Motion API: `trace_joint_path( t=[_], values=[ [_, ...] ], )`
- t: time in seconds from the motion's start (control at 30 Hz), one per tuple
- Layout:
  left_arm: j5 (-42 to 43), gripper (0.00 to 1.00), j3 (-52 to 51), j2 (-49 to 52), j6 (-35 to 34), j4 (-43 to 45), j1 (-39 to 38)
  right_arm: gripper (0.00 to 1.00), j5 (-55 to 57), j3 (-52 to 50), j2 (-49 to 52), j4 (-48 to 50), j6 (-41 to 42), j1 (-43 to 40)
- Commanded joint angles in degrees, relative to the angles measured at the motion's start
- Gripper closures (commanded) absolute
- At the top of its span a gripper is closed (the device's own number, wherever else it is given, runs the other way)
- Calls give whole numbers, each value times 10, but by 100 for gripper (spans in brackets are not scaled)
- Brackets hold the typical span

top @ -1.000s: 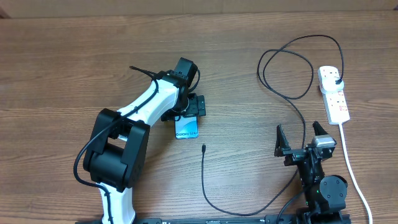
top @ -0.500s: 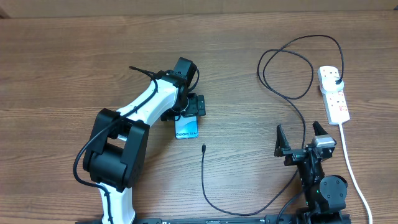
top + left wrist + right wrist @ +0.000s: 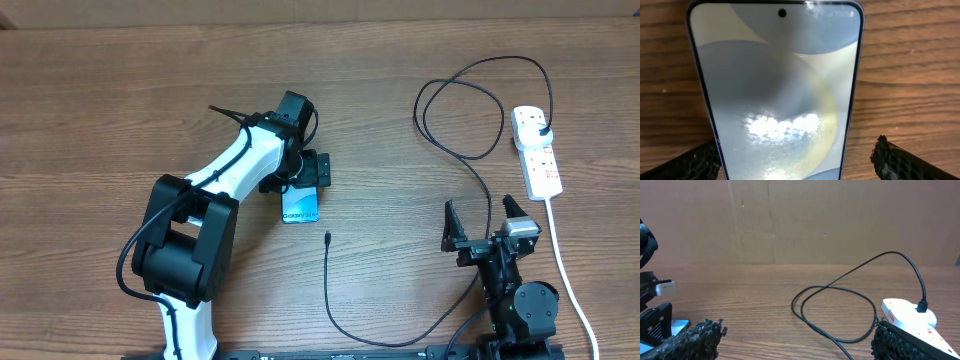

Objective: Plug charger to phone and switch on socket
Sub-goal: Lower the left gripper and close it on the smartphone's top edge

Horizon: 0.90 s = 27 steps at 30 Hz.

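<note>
Since the left hand (image 3: 300,182) hangs spread astride the phone (image 3: 300,206), closing off-centre could skid it on the smooth wooden table (image 3: 100,100) or turn its port away from the charger (image 3: 327,290) tip lying near. The right hand (image 3: 485,222), spread and empty, sits short of the socket (image 3: 535,150). A plain brown wall (image 3: 790,220) backs the table's far edge.

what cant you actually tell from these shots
Phone port: overhead, the left gripper covers one end; left wrist view, the bottom edge cuts it off.
Socket switches: overhead, too small to read on or off; right wrist view, a finger and the lower edge hide them.
Charger tip: overhead, too small to see its shape.
</note>
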Motion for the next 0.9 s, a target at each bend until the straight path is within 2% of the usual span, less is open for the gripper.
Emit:
trace_joint_path(
  t=[0.0,0.5,0.77,0.87],
  values=[
    [105,0,-47,80,46,14,-7,0,5,-6,-6,1,2,3],
    [93,0,-47,80,40,16,-10,0,5,-6,-6,1,2,3],
    [51,0,-47,80,4,12,-26,0,5,-6,-6,1,2,3],
    [13,0,-47,80,-37,2,-33,0,5,-6,-6,1,2,3]
  ],
)
